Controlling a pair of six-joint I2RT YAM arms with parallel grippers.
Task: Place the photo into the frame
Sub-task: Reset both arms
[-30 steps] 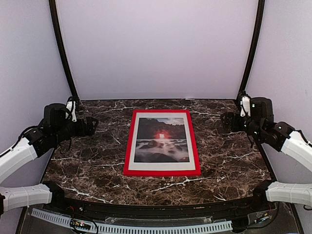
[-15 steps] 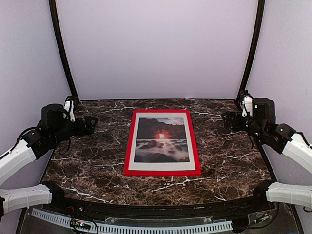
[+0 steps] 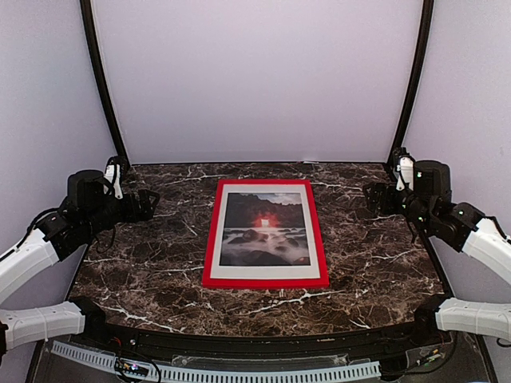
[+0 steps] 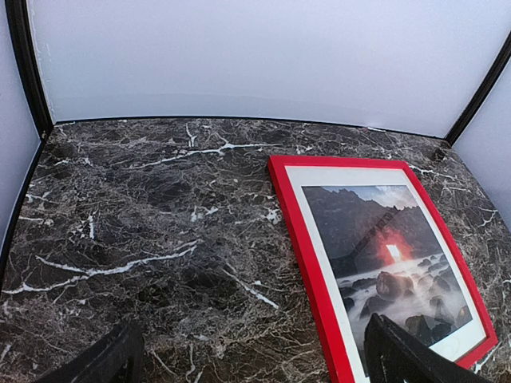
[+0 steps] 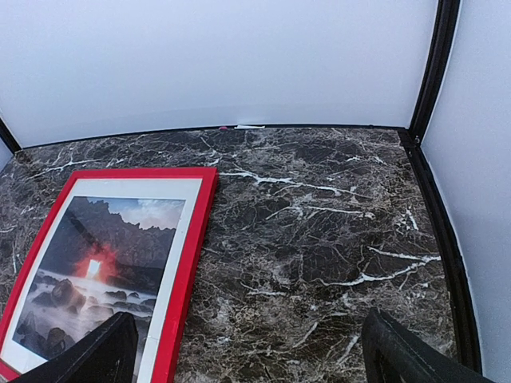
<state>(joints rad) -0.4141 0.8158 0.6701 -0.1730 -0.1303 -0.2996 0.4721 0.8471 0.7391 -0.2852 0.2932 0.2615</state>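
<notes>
The red frame (image 3: 265, 279) lies flat, front up, in the middle of the dark marble table (image 3: 160, 255). The photo (image 3: 265, 228), a dark landscape with a red glow and a wide white border, sits inside it. Both also show in the left wrist view, frame (image 4: 307, 247) and photo (image 4: 383, 247), and in the right wrist view, frame (image 5: 185, 263) and photo (image 5: 96, 255). My left gripper (image 3: 152, 203) is open and empty, held above the table left of the frame. My right gripper (image 3: 369, 198) is open and empty, held above the table right of the frame.
Pale walls close off the back and sides of the table. Black curved poles (image 3: 100, 80) stand at the back corners. Bare marble lies on both sides of the frame. A black rail (image 3: 239, 343) runs along the near edge.
Both arms barely moved between one second and half a second ago, then held still. The frame and photo have not moved.
</notes>
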